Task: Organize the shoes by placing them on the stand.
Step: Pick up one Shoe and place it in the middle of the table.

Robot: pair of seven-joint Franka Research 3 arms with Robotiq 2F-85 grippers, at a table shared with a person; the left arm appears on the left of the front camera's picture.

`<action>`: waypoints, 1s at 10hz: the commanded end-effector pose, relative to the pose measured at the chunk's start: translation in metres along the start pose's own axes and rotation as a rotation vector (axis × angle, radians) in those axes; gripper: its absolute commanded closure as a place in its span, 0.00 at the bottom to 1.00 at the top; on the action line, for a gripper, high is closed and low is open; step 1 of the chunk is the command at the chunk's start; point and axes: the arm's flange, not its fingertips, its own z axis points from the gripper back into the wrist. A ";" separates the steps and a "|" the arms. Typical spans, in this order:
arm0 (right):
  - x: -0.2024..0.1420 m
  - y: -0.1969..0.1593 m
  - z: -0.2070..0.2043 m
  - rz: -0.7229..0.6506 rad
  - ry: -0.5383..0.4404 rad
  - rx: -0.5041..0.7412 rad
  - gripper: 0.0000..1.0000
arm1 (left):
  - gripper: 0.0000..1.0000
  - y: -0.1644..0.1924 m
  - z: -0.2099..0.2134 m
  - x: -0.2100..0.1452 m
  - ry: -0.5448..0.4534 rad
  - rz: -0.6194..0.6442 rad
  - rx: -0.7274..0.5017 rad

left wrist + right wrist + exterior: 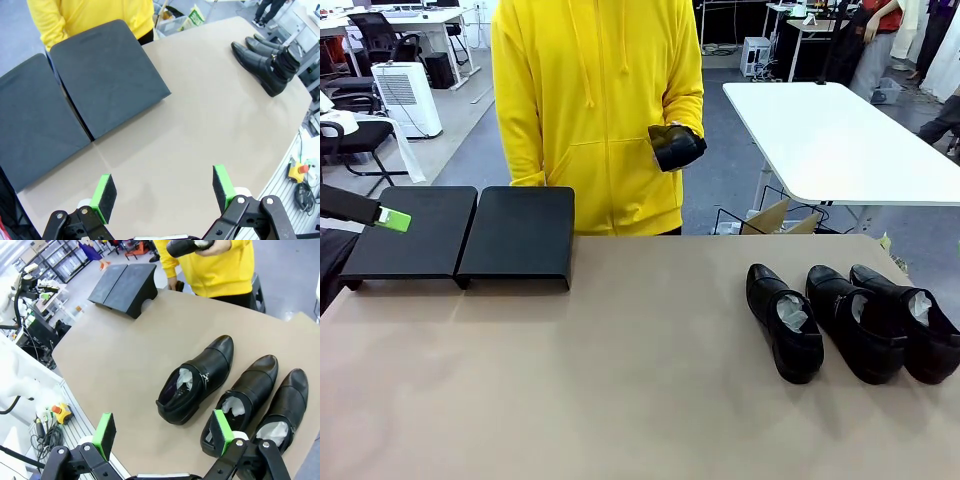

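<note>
Three glossy black shoes [785, 320] [855, 322] [912, 318] lie side by side on the right of the tan table, white paper inside them. A person in a yellow hoodie holds another black shoe [675, 147] in one hand at the far side. The black stand [515, 235], two flat platforms abreast, sits at the far left with nothing on it. My left gripper [164, 192] hangs open above bare table near the stand [100, 80]; its green pad [394, 220] shows over the stand's left end. My right gripper [163, 433] is open above the shoes [197, 380], nothing between its fingers.
A wide stretch of bare tabletop [620, 370] separates stand and shoes. A white table [840, 140] stands behind at the right. A yellow box with a red stop button [61, 412] sits below the table's curved near edge.
</note>
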 end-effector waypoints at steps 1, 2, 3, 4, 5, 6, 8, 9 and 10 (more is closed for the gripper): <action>0.003 -0.002 0.000 0.022 -0.026 0.016 0.00 | 0.00 0.001 0.001 -0.001 -0.002 -0.017 -0.011; 0.003 -0.002 0.000 0.022 -0.026 0.016 0.00 | 0.00 0.001 0.001 -0.001 -0.002 -0.017 -0.011; 0.003 -0.002 0.000 0.022 -0.026 0.016 0.00 | 0.00 0.001 0.001 -0.001 -0.002 -0.017 -0.011; 0.000 0.000 0.000 -0.001 0.002 -0.001 0.00 | 0.00 0.001 0.001 -0.001 -0.002 -0.017 -0.011; 0.009 0.006 -0.001 -0.014 0.081 -0.071 0.00 | 0.00 0.001 0.001 -0.001 -0.002 -0.017 -0.011; 0.016 0.010 -0.001 -0.029 0.136 -0.104 0.00 | 0.00 0.001 0.001 -0.001 -0.002 -0.017 -0.011; 0.029 0.019 -0.005 -0.082 0.240 -0.099 0.00 | 0.00 0.001 0.001 -0.001 -0.002 -0.017 -0.011; 0.033 0.019 -0.011 -0.082 0.276 -0.146 0.00 | 0.00 0.001 0.001 -0.001 -0.002 -0.017 -0.011; 0.036 0.018 -0.023 -0.092 0.327 -0.185 0.00 | 0.00 0.001 0.001 -0.001 -0.002 -0.017 -0.011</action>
